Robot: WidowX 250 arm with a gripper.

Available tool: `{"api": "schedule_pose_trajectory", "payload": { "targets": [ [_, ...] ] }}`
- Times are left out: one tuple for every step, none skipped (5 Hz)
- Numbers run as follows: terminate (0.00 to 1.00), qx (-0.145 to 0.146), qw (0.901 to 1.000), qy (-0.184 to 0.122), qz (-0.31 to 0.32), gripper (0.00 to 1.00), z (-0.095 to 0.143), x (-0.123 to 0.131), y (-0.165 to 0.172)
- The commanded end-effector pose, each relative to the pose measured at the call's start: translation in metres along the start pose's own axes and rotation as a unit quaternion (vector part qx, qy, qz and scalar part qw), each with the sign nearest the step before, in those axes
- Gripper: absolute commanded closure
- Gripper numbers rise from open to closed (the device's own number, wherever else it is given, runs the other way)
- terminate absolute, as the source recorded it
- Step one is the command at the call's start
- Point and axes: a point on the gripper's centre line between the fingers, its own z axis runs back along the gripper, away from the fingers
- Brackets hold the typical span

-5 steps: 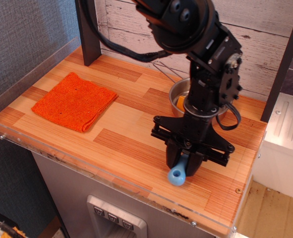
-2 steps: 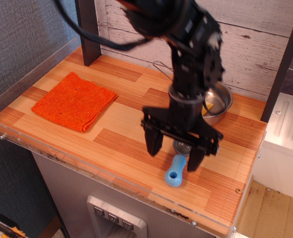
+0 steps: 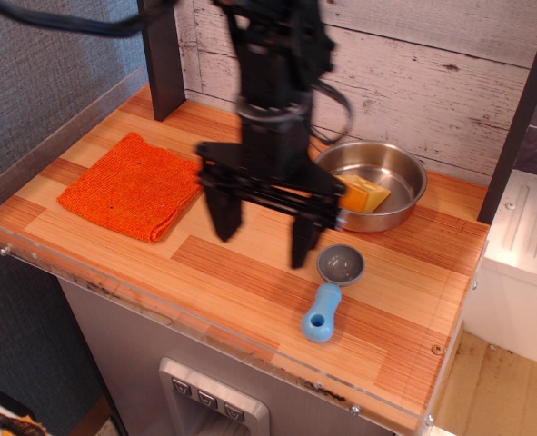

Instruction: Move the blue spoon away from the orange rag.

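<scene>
The blue spoon (image 3: 330,293) lies flat on the wooden table (image 3: 241,272) near the front right, grey bowl toward the back, light-blue handle with a hole toward the front. The orange rag (image 3: 137,185) lies folded at the left. My gripper (image 3: 262,231) hangs open and empty above the table, between rag and spoon, its two dark fingers (image 3: 223,214) spread wide. It is left of the spoon and apart from it.
A steel pan (image 3: 373,184) holding a yellow-orange wedge block (image 3: 361,193) stands at the back right, just behind the gripper's right finger. A clear plastic rim (image 3: 204,320) runs along the table's front and left edges. A dark post (image 3: 162,54) stands at the back left.
My gripper let go of the spoon, opened, rose and moved left and back. The spoon now lies free on the table near the front right.
</scene>
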Motion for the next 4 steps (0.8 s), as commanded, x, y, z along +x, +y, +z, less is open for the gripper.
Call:
{"api": "schedule_pose_trajectory", "payload": {
  "targets": [
    [0.0, 0.022, 0.9994, -0.02, 0.019, 0.0, 0.013, 0.0, 0.051],
    [0.0, 0.018, 0.9995, -0.019, 0.02, 0.0, 0.008, 0.004, 0.062],
    [0.0, -0.004, 1.0, 0.001, 0.002, 0.0, 0.001, 0.006, 0.072],
    [1.0, -0.004, 1.0, 0.001, 0.002, 0.0, 0.001, 0.006, 0.072]
  ]
}}
